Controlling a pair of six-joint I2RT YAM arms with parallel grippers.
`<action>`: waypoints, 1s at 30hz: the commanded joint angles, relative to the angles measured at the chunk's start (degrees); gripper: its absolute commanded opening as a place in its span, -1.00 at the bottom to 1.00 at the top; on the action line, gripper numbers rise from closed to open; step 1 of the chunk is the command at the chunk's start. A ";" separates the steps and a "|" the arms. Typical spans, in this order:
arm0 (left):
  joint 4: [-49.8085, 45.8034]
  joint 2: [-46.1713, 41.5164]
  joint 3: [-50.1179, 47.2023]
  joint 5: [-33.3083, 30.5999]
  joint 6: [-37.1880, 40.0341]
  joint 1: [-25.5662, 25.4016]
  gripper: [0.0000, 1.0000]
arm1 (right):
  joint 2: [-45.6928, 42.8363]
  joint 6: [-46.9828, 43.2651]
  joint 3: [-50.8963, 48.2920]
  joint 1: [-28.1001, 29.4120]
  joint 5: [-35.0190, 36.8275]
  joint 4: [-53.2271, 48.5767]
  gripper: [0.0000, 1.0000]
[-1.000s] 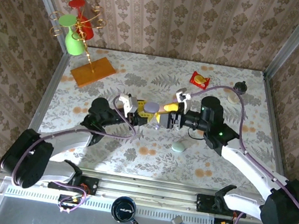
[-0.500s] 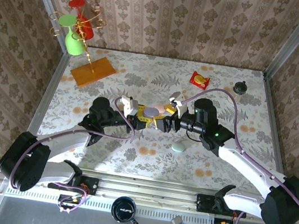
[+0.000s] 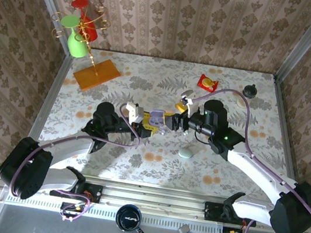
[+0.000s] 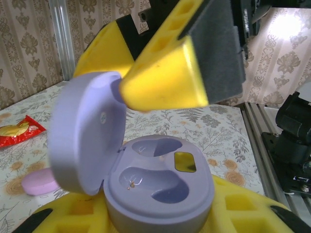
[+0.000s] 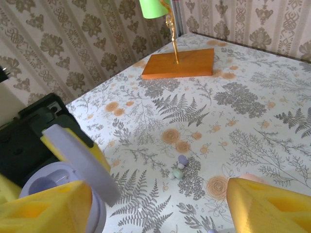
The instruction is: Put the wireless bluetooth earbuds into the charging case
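Gaping lilac case [image 4: 155, 209] sits between left jaws.

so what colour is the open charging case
Pale lavender. The open charging case shows best in the left wrist view.

You have bright, even overhead light; soft shadows lie on the tabletop [image 3: 154, 163]; glare whitens the wall [image 4: 284, 24] in left wrist view.

Charging case [image 4: 160, 196]: lilac oval, gripped in the left end effector [image 3: 144, 122], held off the table [image 3: 120, 78].
Lid [image 4: 85, 138]: swung open, standing up from its hinge.
Wells [image 4: 154, 183]: both empty.
Earbuds [image 5: 180, 166]: two tiny buds, seemingly one lilac and one pale green, lying together on the table, apart from the case.
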 commanded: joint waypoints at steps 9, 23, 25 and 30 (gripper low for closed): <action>5.25 -1.70 -2.17 -4.67 1.30 0.98 -0.42 | -4.07 7.78 -1.07 -1.93 -5.44 5.74 0.51; 17.70 -0.27 -5.50 -4.21 -5.83 5.93 -0.43 | 7.85 32.54 -2.55 -11.92 -5.28 -2.90 0.38; 17.29 -0.25 -5.56 -4.18 -5.39 5.95 -0.43 | 13.69 33.68 -0.64 -11.95 -8.35 -5.44 0.35; 16.88 -0.08 -5.48 -4.13 -5.85 5.91 -0.43 | 23.62 34.07 2.89 -10.64 -13.14 -4.69 0.30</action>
